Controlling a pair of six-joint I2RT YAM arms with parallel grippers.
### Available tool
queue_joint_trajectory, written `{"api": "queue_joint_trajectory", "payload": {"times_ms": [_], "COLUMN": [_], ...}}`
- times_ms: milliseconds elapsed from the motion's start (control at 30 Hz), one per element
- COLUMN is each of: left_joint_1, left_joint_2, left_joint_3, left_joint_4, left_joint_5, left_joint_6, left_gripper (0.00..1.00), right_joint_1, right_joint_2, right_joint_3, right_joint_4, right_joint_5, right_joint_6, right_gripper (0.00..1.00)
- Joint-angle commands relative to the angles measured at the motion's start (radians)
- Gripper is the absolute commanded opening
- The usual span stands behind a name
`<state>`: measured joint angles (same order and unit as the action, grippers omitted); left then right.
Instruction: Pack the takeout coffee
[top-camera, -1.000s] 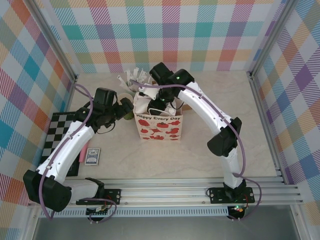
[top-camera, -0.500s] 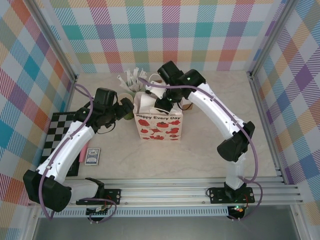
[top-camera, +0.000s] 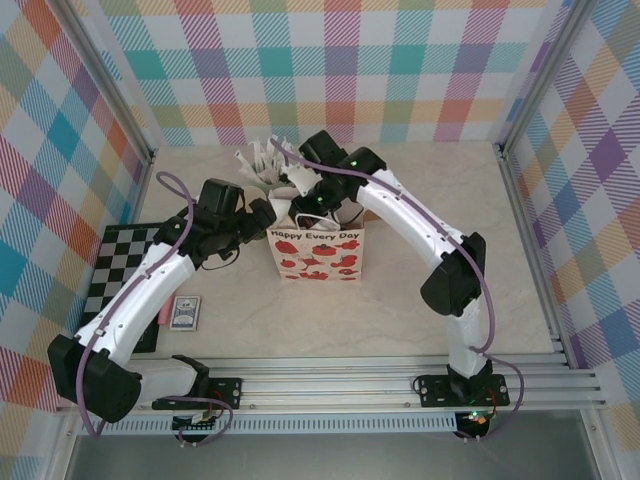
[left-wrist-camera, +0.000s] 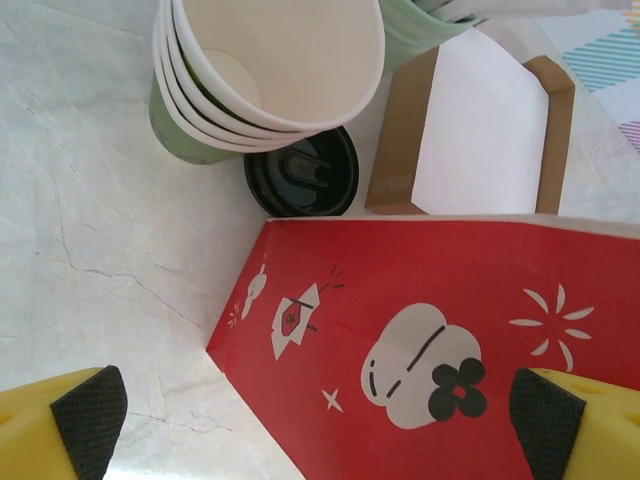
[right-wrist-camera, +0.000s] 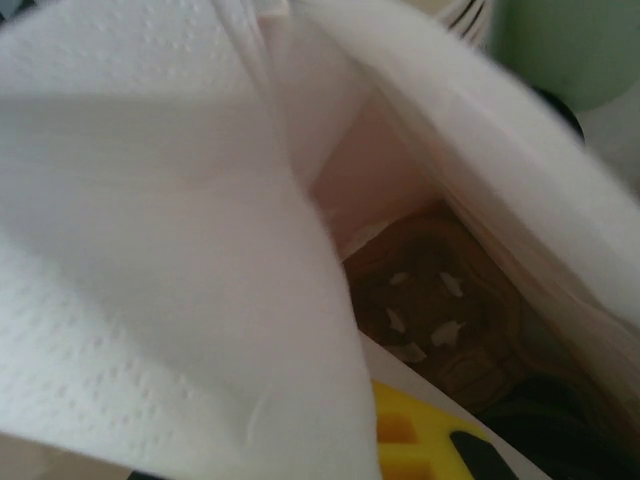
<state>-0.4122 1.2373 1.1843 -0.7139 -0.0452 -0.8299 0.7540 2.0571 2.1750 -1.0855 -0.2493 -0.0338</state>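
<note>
Our left claw (left-wrist-camera: 318, 420) gaped at the bag's (left-wrist-camera: 430, 300) nine o'clock, probably readied for the takeout coffee (left-wrist-camera: 300, 182); the right claw (top-camera: 311, 204) sat closed in the bag's mouth.

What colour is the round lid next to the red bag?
The lid is black; the left wrist view shows it best.

One gift bag (top-camera: 318, 255), one lidded coffee cup (left-wrist-camera: 300, 180), one stack of cream cups (left-wrist-camera: 270, 60), one green cup of packets (left-wrist-camera: 415, 35), one brown tray (left-wrist-camera: 398, 140), one checkered board (top-camera: 120, 250), one card box (top-camera: 186, 313).
</note>
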Motion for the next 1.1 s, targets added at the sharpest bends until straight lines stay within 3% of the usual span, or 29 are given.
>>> {"api": "queue_joint_trajectory", "payload": {"times_ms": [0, 233, 400, 467, 533, 767, 967, 1067], "left_joint_1": [-0.011, -0.009, -0.01, -0.01, -0.009, -0.01, -0.01, -0.01], "left_joint_2": [-0.013, -0.038, -0.032, -0.032, -0.034, -0.023, -0.009, -0.023], "left_joint_3": [0.016, 0.023, 0.01, 0.002, -0.004, -0.012, -0.022, 0.004], "left_joint_4": [-0.075, -0.097, -0.107, -0.11, -0.111, -0.107, -0.079, -0.093], "left_joint_5": [-0.101, -0.172, -0.19, -0.198, -0.204, -0.192, -0.129, -0.154], "left_joint_6": [0.012, 0.025, 0.023, 0.021, 0.02, 0.019, -0.008, 0.004], "left_gripper": [1.0, 1.0, 1.0, 1.0, 1.0, 1.0, 1.0, 1.0], "right_joint_1": [0.005, 0.005, -0.004, -0.008, -0.009, -0.01, 0.004, 0.015], "right_joint_2": [0.034, -0.001, -0.095, -0.119, -0.133, -0.121, -0.055, -0.004], "right_joint_3": [-0.004, 0.018, -0.025, -0.056, -0.089, -0.139, -0.114, -0.082], "right_joint_4": [-0.005, -0.026, 0.032, 0.041, 0.044, 0.028, 0.063, 0.016], "right_joint_5": [0.036, -0.025, -0.023, -0.01, 0.018, 0.028, -0.017, 0.039], "right_joint_6": [-0.026, -0.1, -0.121, -0.128, -0.139, -0.155, -0.117, -0.127], "right_gripper": [0.05, 0.23, 0.5, 0.53, 0.49, 0.1, 0.04, 0.06]}}
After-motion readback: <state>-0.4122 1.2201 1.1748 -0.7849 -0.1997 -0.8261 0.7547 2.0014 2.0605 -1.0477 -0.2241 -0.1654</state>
